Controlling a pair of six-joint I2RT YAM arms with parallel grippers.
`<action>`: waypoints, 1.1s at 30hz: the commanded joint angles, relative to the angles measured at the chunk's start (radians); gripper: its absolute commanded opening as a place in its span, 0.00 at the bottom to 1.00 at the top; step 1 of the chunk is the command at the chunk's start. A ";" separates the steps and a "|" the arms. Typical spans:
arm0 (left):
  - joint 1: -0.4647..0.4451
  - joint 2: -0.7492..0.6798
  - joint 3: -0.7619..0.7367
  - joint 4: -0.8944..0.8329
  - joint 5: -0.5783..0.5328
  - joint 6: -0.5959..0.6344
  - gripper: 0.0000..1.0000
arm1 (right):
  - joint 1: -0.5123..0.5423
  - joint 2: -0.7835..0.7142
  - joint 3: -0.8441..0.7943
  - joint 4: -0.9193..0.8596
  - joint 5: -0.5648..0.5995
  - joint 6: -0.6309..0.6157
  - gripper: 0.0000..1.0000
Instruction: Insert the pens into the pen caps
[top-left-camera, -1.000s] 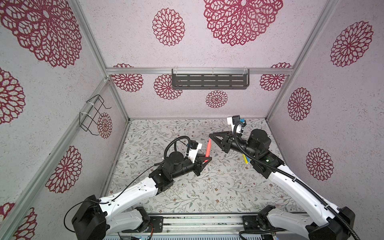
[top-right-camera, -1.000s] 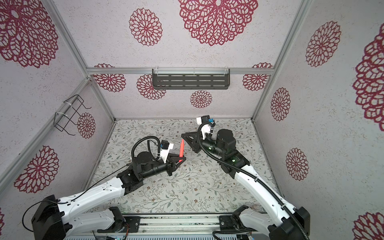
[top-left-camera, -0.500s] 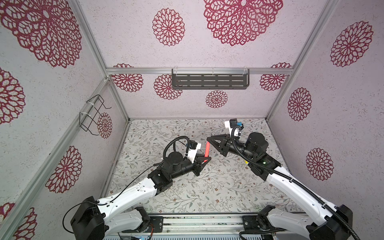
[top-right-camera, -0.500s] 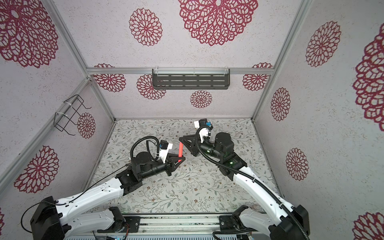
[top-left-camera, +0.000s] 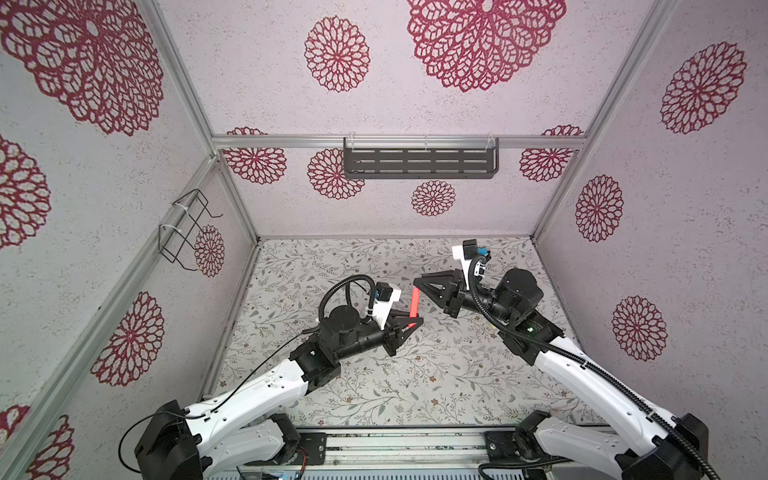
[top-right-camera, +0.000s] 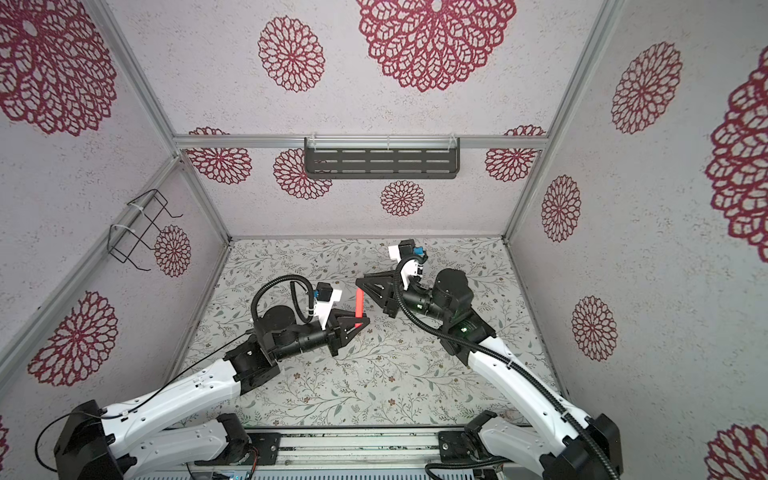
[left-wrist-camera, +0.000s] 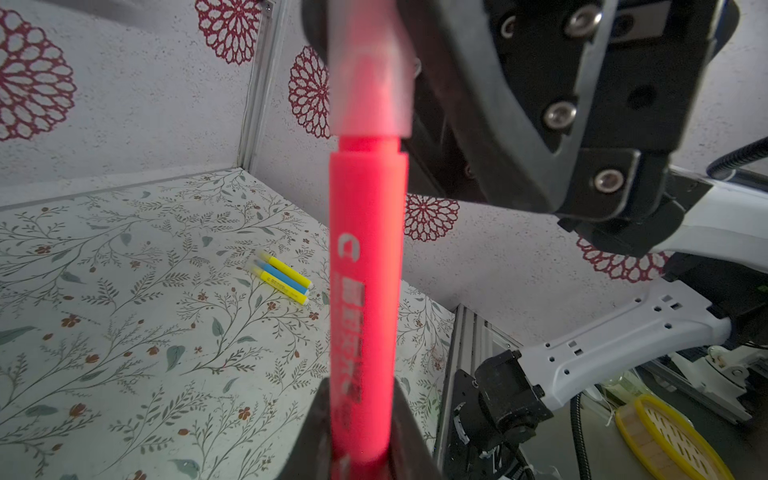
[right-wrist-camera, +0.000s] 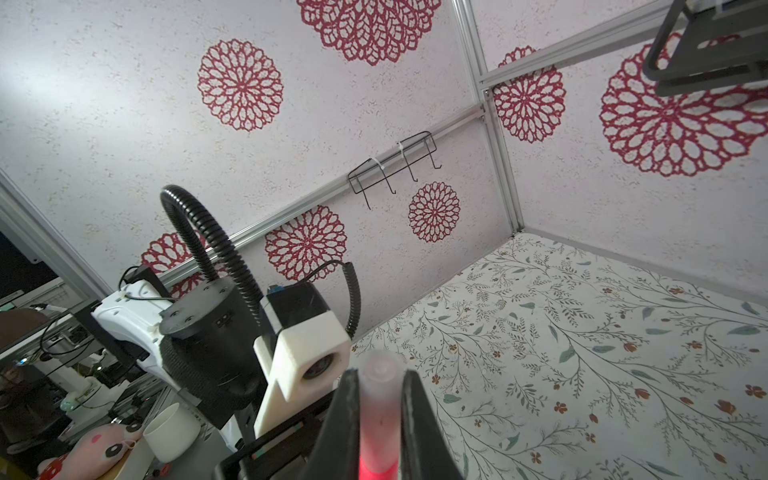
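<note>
While the red-pink pen (top-left-camera: 414, 302) stands almost upright above the middle of the floral mat (top-left-camera: 374, 374), we see in the left wrist view that a translucent whitish pen cap (left-wrist-camera: 370, 83) sits over its upper end, with a short band of the pen's narrower neck showing below the cap's edge. White printing runs along the pen's thick body. The left gripper (top-left-camera: 411, 325) is clamped on the pen's lower end, and its arm reaches from the near left toward the middle with the jaws pointing right. The right gripper (top-left-camera: 416, 283) is higher, closed on the pen cap, and its arm comes from the near right, bends, and points its jaws to the left. On the right part of the mat, close to the right wall, two yellow pens (left-wrist-camera: 286, 270) and a blue pen (left-wrist-camera: 280, 277) lie side by side and touching; in both top views the right arm hides them almost fully. A black shelf (top-left-camera: 419, 164) hangs on the far wall, and we cannot tell whether something lies on it. A wire rack (top-left-camera: 183, 232) hangs on the left wall.
</note>
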 joint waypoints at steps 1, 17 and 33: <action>-0.012 -0.036 0.025 0.089 0.053 -0.006 0.00 | 0.019 -0.020 0.039 -0.036 -0.134 -0.029 0.06; -0.013 -0.116 0.042 0.030 0.083 0.007 0.00 | 0.021 -0.045 0.126 -0.163 -0.193 -0.105 0.53; -0.013 -0.119 0.003 -0.019 -0.034 0.033 0.00 | 0.019 -0.093 0.289 -0.452 0.113 -0.220 0.69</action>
